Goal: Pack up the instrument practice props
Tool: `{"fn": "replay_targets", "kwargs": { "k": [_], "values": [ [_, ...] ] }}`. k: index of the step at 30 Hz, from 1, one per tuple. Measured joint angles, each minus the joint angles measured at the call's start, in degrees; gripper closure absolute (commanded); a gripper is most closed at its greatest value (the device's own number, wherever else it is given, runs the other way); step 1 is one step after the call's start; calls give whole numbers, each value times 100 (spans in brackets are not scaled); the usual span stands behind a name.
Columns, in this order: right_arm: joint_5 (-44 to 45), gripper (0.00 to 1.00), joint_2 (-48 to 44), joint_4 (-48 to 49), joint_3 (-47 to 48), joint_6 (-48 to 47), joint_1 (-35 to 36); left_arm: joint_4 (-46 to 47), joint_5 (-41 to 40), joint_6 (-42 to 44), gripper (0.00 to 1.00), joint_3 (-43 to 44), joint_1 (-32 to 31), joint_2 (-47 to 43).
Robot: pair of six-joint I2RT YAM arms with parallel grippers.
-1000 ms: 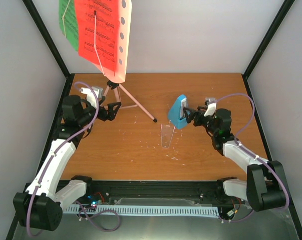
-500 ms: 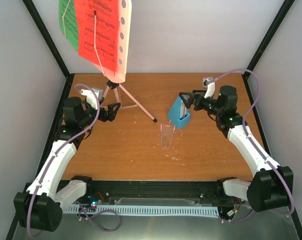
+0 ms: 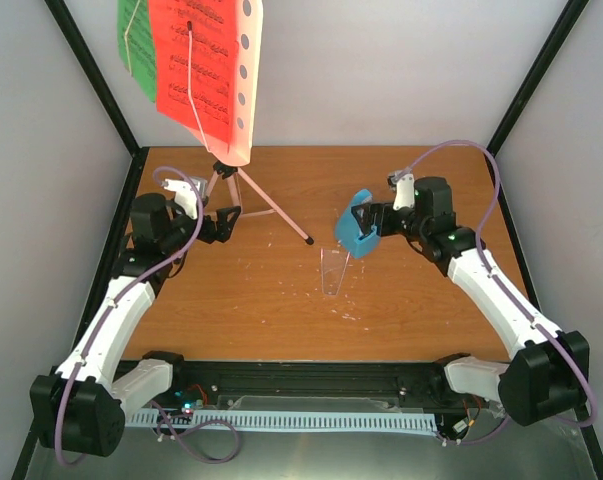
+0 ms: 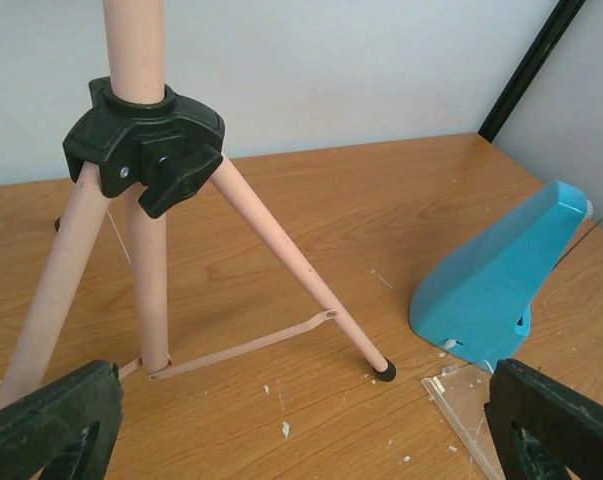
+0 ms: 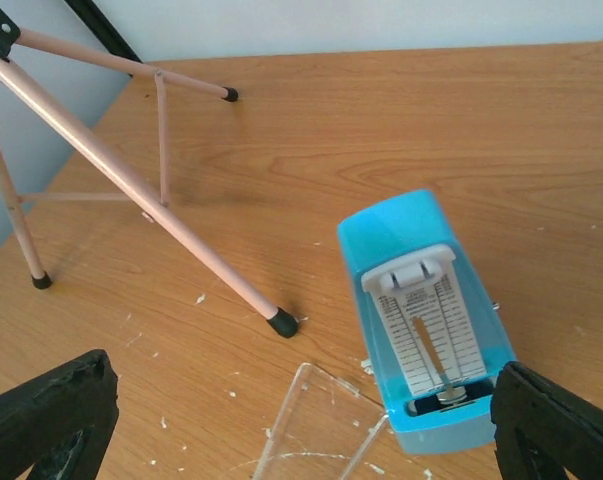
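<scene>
1. plainly, nothing looks packed yet. the pink music stand (image 3: 239, 145) is fully set up at the far left of the tabletop (image 3: 281, 310), with the red page (image 3: 191, 60) and the green page (image 3: 133, 40) on its desk.
2. the blue metronome (image 3: 358, 228) sits right of centre with its cover off. the clear cover (image 3: 333, 272) lies on the wood just beside it, on my side.
3. by my judgement everything is left to do: cover back on, pages off the desk, stand folded. i see no case or box, so i cannot tell where the things should go.
4. the left end effector (image 4: 301, 440) is spread wide and holds nothing. it faces the stand's legs from close in.
5. the right end effector (image 5: 301, 440) is also spread wide and empty. the metronome is just ahead of it, between the lines of its fingers and not gripped.
6. only the top view shows the desk and pages; both wrist views cut off below them.
7. the left wrist view shows the black hub (image 4: 146, 145) that joins the legs, and the thin braces under it.
8. the right wrist view shows the metronome's bare face, scale and pendulum, where the top view gives only its blue shell.
</scene>
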Motion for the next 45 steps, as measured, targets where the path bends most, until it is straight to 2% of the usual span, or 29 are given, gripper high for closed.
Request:
{"fn": "replay_targets", "kwargs": {
  "k": [7,13,17,23,28,32,35,40,45],
  "values": [
    [166,0,291,-520,774,-623,0,4,7,4,1,0,-11,33],
    [219,1,1150,-527,1469,-833,0,4,2,37,1,0,-17,28],
    [140,8,1749,-391,1687,-817,0,4,0,59,1,-2,-22,-2],
    [37,8,2253,-210,1722,-789,17,4,0,66,1,-7,-48,-42],
    [177,15,2269,-85,1519,-911,55,7,2,66,0,-11,-109,-42],
    [472,31,2221,79,1097,-1010,72,7,7,66,1,-11,-179,-28],
    [809,38,2024,175,769,-973,114,4,24,63,1,-11,-212,4],
    [1464,44,1340,116,271,-787,376,2,48,59,0,-11,-254,42],
    [2153,46,863,-81,-85,-385,673,2,74,57,1,-11,-302,37]
  ]
}}
